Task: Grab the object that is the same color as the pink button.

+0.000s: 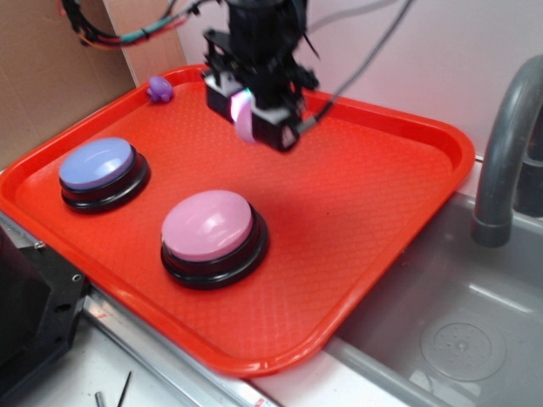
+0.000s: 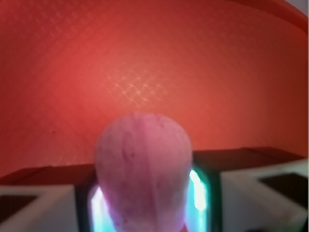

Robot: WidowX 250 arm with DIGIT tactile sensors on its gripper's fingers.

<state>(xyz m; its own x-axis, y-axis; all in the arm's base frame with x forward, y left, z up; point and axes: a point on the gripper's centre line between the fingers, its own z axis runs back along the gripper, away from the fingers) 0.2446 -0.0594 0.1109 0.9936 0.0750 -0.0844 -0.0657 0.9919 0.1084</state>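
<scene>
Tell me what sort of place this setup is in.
Probably a lab bench mocked up as a toy kitchen: a grey sink basin with a faucet beside a red tray, cardboard backing behind, and the gripper holding a pink ball.

Red tray (image 1: 373, 212) carries pink button (image 1: 208, 227) near front, blue-lavender button (image 1: 97, 167) at left, purple toy (image 1: 159, 89) at far corner.

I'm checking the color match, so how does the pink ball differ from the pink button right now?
The pink ball is much smaller than the pink button. The ball is held off the red tray in the gripper; the button rests on it. The button has a black base; the ball has none. Both are pink.
</scene>
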